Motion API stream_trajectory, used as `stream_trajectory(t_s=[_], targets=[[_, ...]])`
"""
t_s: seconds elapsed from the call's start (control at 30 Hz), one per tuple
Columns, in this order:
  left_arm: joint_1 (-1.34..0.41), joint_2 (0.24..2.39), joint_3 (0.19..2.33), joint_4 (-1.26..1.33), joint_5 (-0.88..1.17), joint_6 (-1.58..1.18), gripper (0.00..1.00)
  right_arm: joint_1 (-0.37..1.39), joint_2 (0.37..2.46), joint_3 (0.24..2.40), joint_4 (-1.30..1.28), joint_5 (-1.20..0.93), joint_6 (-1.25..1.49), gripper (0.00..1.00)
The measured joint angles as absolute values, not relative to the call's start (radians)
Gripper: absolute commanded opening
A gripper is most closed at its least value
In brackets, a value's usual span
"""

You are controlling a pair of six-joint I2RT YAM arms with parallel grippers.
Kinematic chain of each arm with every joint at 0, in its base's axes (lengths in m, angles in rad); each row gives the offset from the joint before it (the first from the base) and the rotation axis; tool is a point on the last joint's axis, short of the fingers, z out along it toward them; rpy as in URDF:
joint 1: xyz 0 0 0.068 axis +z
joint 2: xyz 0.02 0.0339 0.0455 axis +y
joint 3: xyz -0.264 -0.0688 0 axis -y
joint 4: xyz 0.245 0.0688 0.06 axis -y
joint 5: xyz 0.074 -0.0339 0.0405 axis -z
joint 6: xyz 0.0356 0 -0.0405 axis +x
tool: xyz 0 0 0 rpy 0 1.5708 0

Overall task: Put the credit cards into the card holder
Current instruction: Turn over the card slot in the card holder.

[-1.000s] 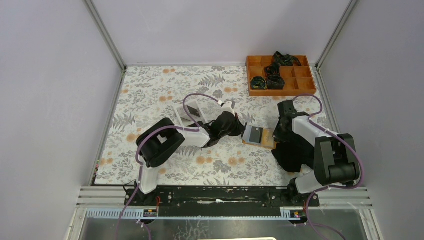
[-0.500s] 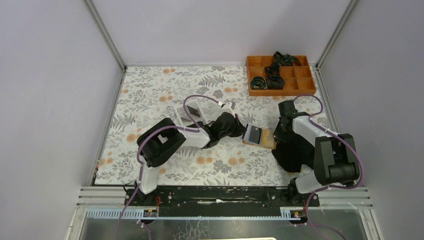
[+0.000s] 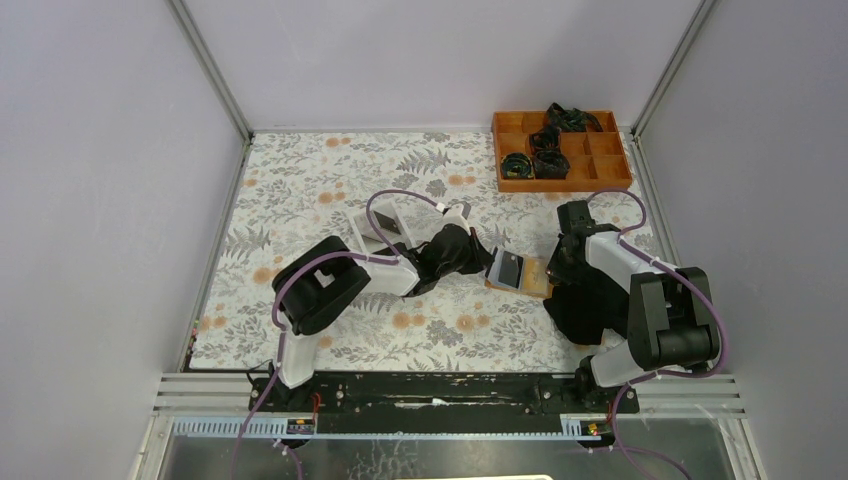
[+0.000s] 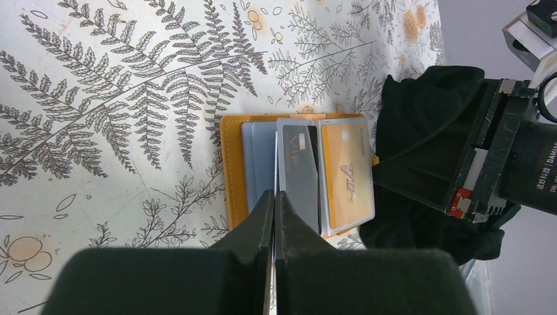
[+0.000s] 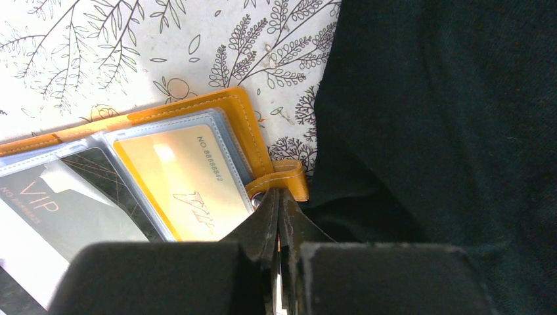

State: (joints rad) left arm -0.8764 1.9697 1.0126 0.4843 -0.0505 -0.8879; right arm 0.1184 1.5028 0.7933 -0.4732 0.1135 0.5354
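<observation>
My left gripper [image 4: 274, 197] is clenched on a thin pale edge [image 4: 274, 154] above the open orange-tan folding card holder [image 4: 231, 170]; whether this edge is a card or a sleeve leaf, I cannot tell. A grey VIP plastic card [image 4: 297, 180] and a gold plastic card [image 4: 348, 174] seem already sleeved, so I judge the task is partly done. My right gripper [image 5: 279, 203] pinches the holder's small orange clasp tab [image 5: 290, 176]

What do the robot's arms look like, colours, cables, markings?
The left arm and right arm share white shells with bulky black joints. A purple cable loops along each. The jaws are matte black. The right wrist carries white lettering and a small red tag.
</observation>
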Motion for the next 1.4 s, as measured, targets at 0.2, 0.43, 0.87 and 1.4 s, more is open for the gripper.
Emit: stream_trajectory(t_s=[0.2,0.43,0.87,1.4], targets=[[-0.876,1.97,1.015,0.485,-0.04,-0.902,0.0,0.118,1.504,0.793,-0.473,0.113,0.535,0.0],[-0.879,1.97,1.028,0.486,-0.02,-0.91,0.0,0.118,1.505,0.793,-0.473,0.112,0.536,0.0],[-0.903,1.97,1.075,0.511,0.025,-0.927,0.0,0.117,1.505,0.793,-0.472,0.11,0.536,0.0],[-0.933,2.033,1.117,0.522,0.046,-0.932,0.0,0.117,1.499,0.788,-0.468,0.112,0.542,0.0]])
